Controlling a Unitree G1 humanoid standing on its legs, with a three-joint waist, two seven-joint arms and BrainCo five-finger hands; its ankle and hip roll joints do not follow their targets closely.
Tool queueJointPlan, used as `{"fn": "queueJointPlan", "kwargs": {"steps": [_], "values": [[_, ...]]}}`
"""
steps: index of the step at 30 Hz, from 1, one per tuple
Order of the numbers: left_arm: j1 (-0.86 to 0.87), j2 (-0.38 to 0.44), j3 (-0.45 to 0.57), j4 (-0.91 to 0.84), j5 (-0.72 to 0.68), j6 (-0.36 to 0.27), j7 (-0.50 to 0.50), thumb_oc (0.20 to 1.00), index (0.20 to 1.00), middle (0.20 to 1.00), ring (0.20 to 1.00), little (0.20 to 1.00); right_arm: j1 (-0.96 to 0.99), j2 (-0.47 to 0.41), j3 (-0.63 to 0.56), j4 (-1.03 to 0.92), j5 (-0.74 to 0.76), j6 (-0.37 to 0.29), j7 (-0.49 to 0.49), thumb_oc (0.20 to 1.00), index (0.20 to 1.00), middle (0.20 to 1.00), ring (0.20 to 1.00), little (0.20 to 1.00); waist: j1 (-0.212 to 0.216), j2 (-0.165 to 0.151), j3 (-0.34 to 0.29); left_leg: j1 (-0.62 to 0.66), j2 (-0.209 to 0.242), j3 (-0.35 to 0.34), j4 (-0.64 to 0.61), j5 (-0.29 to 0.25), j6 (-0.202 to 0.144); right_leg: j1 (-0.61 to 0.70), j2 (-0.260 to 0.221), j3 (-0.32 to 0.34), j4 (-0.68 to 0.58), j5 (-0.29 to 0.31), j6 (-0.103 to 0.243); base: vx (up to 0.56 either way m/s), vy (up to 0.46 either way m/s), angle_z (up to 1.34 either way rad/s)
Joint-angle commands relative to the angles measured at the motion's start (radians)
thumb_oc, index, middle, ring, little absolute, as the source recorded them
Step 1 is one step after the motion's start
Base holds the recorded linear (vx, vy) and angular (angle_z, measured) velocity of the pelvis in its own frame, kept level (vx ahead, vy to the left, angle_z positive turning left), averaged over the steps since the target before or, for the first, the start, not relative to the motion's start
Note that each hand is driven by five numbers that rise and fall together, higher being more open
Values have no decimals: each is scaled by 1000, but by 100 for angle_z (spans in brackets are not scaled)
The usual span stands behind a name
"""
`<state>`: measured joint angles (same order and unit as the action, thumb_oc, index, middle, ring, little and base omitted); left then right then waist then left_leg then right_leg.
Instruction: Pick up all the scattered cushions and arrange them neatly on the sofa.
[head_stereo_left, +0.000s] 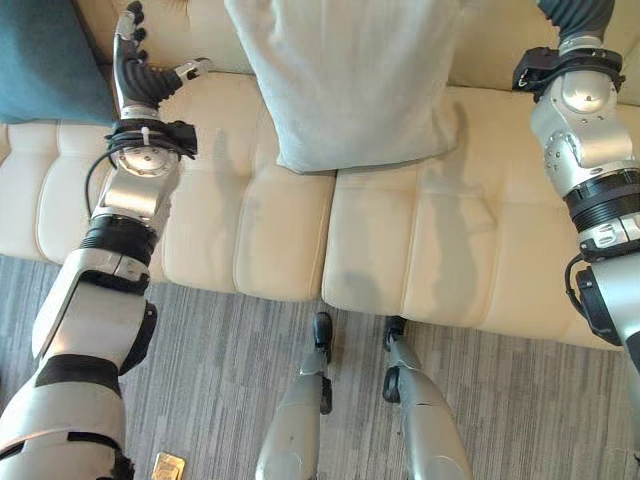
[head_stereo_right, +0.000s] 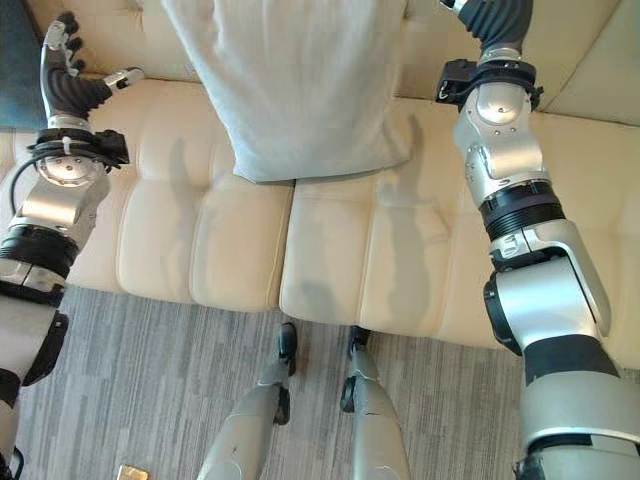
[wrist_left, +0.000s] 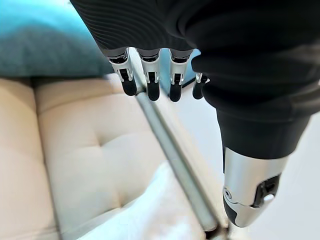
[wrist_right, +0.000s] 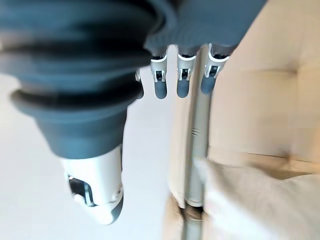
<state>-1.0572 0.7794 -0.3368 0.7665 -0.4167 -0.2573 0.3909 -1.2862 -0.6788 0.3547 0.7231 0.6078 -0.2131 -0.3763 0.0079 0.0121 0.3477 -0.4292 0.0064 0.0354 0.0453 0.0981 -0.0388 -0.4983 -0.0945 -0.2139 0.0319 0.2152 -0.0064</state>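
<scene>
A pale grey cushion (head_stereo_left: 350, 80) stands propped against the backrest of the cream leather sofa (head_stereo_left: 250, 230), its lower edge resting on the seat just over the seam between two seat sections. It leans a little, with the lower corner nearer the robot's left sitting further forward than the other. A teal cushion (head_stereo_left: 45, 60) sits at the far left end of the sofa, against the back.

The left hand (head_stereo_left: 140, 65) is raised over the seat between the two cushions, apart from both, with fingers (wrist_left: 150, 85) straight and the thumb spread out to the side; it holds nothing. The right hand (wrist_right: 177, 82) is up by the backrest on the other side of the grey cushion; its wrist view shows the fingers relaxed and extended with nothing between them, the cushion's edge lying just beyond them.

The grey cushion looks placed, so the task seems well along, though whether other cushions lie on the floor cannot be told from here. The main risk is the cushion itself: it is soft and only leaning, so a forearm brushing it as either arm draws back could tip it forward off the seat onto the striped grey carpet (head_stereo_left: 220, 350). The right arm is the closer one, so it needs the wider berth.
</scene>
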Motion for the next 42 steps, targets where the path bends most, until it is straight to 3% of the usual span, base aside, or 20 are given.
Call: {"fn": "queueJointPlan", "kwargs": {"steps": [1,2,3,5,8,16,22,24,25,27,28,29,31,32,33,34,36,38,40,42], "values": [[218,49,129,-152,34,-55,-7,1000,1000,1000,1000,1000,238,-51,-103,-179,-79,-62,12,1000,1000,1000,1000,1000,11,-53,-62,50,-63,39,115,-173,-6,31,-40,82,-21,-54,160,0,0,0],[432,22,234,-283,63,-54,-34,1000,1000,1000,1000,1000,476,-18,-223,-345,-126,-59,41,1000,1000,1000,1000,1000,4,-55,-68,80,-61,43,108,-178,-3,60,-40,82,-29,-56,158,31,7,-3],[435,23,235,-285,64,-53,-34,1000,1000,1000,1000,1000,479,-17,-223,-348,-127,-58,40,1000,1000,1000,1000,1000,3,-56,-70,79,-62,43,106,-176,-3,59,-40,82,-29,-55,159,41,8,-6],[718,-39,314,-384,140,-30,-133,1000,1000,1000,1000,1000,832,46,-338,-556,-229,-43,164,1000,1000,1000,1000,1000,-17,-59,-94,141,-54,55,87,-190,0,120,-36,80,-42,-63,160,102,35,-14],[961,-90,377,-468,184,-6,-255,1000,1000,1000,1000,1000,1121,60,-411,-636,-341,-26,262,1000,1000,1000,1000,1000,-37,-63,-125,206,-54,61,57,-191,5,178,-33,80,-59,-68,167,63,38,-15],[1305,-280,455,-400,284,69,-345,1000,1000,1000,1000,1000,1445,181,-386,-367,-506,60,383,1000,1000,1000,1000,1000,-55,-79,-199,354,-52,96,-1,-191,21,290,-2,100,-93,-65,182,-8,28,-16],[1342,-313,404,-249,368,99,-345,1000,1000,1000,1000,1000,1446,209,-331,-212,-570,94,371,1000,1000,1000,1000,1000,-58,-87,-200,407,-68,111,-5,-207,43,291,6,146,-73,-32,198,-138,52,-36],[1329,-305,394,-215,375,99,-326,1000,1000,1000,1000,1000,1419,208,-312,-190,-587,99,355,1000,1000,1000,1000,1000,-68,-98,-175,402,-89,106,-15,-190,55,246,5,190,-48,55,240,-269,37,-31],[1328,-305,395,-214,374,98,-326,1000,1000,1000,1000,1000,1418,209,-312,-189,-587,99,355,1000,1000,1000,1000,1000,-66,-99,-176,400,-90,108,-15,-190,55,243,5,192,-47,56,240,-275,-6,-39],[1302,-286,387,-210,363,98,-308,1000,1000,1000,1000,1000,1398,213,-305,-191,-569,97,342,1000,1000,1000,1000,1000,-65,-82,-145,369,-61,109,-23,-145,57,201,26,191,50,-7,233,-474,-5,-28],[1295,-270,381,-226,356,100,-304,1000,1000,1000,1000,1000,1399,216,-296,-192,-569,89,334,1000,1000,1000,1000,1000,-42,-54,-143,331,-20,115,-43,-90,56,216,36,160,213,-139,180,-458,-8,-9],[1295,-270,382,-226,356,100,-304,1000,1000,1000,1000,1000,1399,216,-296,-192,-569,89,334,1000,1000,1000,1000,1000,-42,-55,-145,328,-20,115,-43,-88,56,212,36,160,213,-138,180,-382,-20,-25],[1300,-268,386,-221,352,104,-298,1000,1000,1000,1000,1000,1411,215,-294,-192,-588,85,325,1000,1000,1000,1000,1000,-17,-34,-165,332,12,118,-100,-54,46,285,19,134,358,-237,139,-217,-92,-23],[1302,-266,387,-216,352,104,-296,1000,1000,1000,1000,1000,1410,217,-295,-185,-594,84,321,1000,1000,1000,1000,1000,-5,-36,-176,325,20,122,-103,-42,40,324,0,131,377,-232,144,-222,-185,-3],[1312,-269,389,-216,352,108,-294,1000,1000,1000,1000,1000,1416,219,-303,-180,-602,90,316,1000,1000,1000,1000,1000,4,-43,-184,314,26,124,-104,-33,31,369,-11,131,339,-225,144,-170,-229,0],[1305,-270,375,-230,348,108,-297,1000,1000,1000,1000,1000,1418,220,-299,-182,-601,86,316,1000,1000,1000,1000,1000,16,-55,-183,293,25,115,-99,-14,22,421,-2,131,266,-275,137,-214,-273,-10],[1292,-275,369,-233,338,106,-295,1000,1000,1000,1000,1000,1408,222,-292,-177,-595,93,313,1000,1000,1000,1000,1000,18,-61,-186,247,39,114,-96,11,5,429,23,148,198,-284,139,-189,-215,-7],[1261,-284,346,-220,338,100,-288,1000,1000,1000,1000,1000,1402,216,-285,-175,-582,95,305,1000,1000,1000,1000,1000,18,-67,-190,180,58,122,-84,59,-26,467,69,180,24,-299,114,-208,-196,-6],[1236,-295,330,-232,332,103,-290,1000,1000,1000,1000,1000,1389,196,-282,-168,-587,104,294,1000,1000,1000,1000,1000,15,-60,-166,129,61,120,-40,71,-44,459,71,169,-19,-277,105,-337,-105,-9],[1216,-307,318,-227,338,103,-295,1000,1000,1000,1000,1000,1384,189,-286,-167,-585,108,294,1000,1000,1000,1000,1000,-3,-63,-159,123,43,130,14,23,-34,440,59,146,-35,-256,107,-322,-55,-3]]}}
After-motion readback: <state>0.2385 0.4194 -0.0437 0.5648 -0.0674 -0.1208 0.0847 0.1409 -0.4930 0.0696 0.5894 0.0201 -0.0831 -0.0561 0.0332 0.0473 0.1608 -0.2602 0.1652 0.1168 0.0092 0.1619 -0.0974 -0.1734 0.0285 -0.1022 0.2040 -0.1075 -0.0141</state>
